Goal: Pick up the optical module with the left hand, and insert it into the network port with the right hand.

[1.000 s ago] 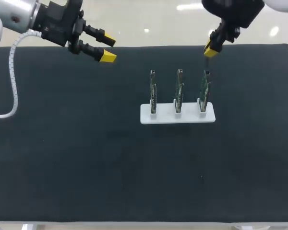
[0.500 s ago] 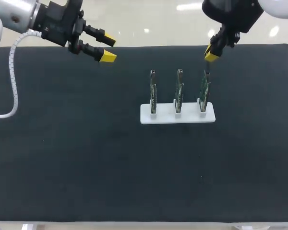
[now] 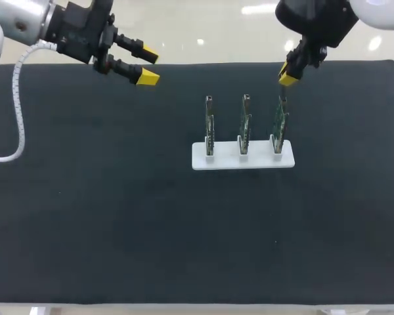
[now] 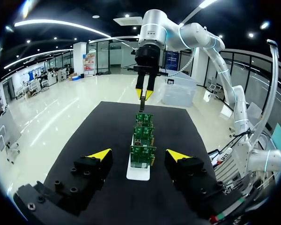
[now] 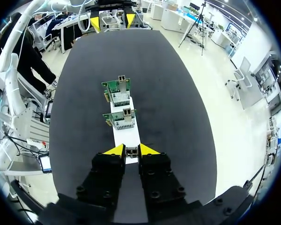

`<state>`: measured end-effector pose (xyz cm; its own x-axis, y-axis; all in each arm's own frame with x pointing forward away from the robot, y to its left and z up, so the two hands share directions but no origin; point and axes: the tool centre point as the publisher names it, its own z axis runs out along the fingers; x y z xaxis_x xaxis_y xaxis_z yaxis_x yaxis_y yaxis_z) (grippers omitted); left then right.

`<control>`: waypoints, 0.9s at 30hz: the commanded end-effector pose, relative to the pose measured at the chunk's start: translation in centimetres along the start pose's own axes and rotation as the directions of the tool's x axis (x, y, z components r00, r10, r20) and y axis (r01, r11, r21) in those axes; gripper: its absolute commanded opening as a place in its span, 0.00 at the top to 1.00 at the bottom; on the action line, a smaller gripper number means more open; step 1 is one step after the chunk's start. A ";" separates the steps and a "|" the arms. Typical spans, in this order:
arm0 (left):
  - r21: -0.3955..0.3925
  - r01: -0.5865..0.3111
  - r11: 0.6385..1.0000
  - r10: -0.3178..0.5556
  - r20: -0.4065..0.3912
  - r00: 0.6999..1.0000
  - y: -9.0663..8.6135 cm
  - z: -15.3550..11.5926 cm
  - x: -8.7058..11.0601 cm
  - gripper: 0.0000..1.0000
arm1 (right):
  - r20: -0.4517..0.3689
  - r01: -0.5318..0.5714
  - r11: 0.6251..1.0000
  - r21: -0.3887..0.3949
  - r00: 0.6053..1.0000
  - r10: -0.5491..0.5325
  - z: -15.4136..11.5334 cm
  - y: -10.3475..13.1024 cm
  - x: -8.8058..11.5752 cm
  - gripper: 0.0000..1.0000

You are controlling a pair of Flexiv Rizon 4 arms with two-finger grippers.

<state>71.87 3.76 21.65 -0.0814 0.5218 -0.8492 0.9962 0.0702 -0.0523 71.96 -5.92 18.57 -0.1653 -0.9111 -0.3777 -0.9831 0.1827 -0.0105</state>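
Three upright green circuit boards with network ports stand in a row on a white base (image 3: 226,162): left (image 3: 209,125), middle (image 3: 245,123), right (image 3: 280,125). My right gripper (image 3: 288,76) hangs just above the right board, shut on a thin dark optical module (image 3: 283,94) that points down at the board's top. In the right wrist view the module (image 5: 131,152) sits between the yellow tips of the right gripper (image 5: 129,150), with the other two boards ahead. My left gripper (image 3: 148,67) is open and empty at the far left of the table, its fingers (image 4: 99,154) facing the row of boards.
A black mat (image 3: 118,210) covers the whole table. The board stand sits right of the middle; the mat's far edge runs just behind both grippers.
My right gripper has come down a little with the module, closer to the top of the right board. The left arm has stayed still.
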 end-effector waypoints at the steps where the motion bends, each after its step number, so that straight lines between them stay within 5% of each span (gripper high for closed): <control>1: -0.003 0.001 1.000 -0.001 -0.003 1.000 -0.1 0.0 0.0 0.00 | 0.002 0.003 1.000 -0.003 1.000 -0.003 0.2 -0.2 0.0 1.00; 27: -0.003 0.001 1.000 -0.001 -0.003 1.000 -0.1 0.0 0.0 0.00 | -0.006 0.009 1.000 0.001 1.000 -0.009 0.2 -0.3 0.5 1.00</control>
<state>71.87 3.76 21.65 -0.0814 0.5217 -0.8492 0.9962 0.0702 -0.0523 72.24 -6.28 18.17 -0.1573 -0.9154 -0.3705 -0.9846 0.1745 -0.0133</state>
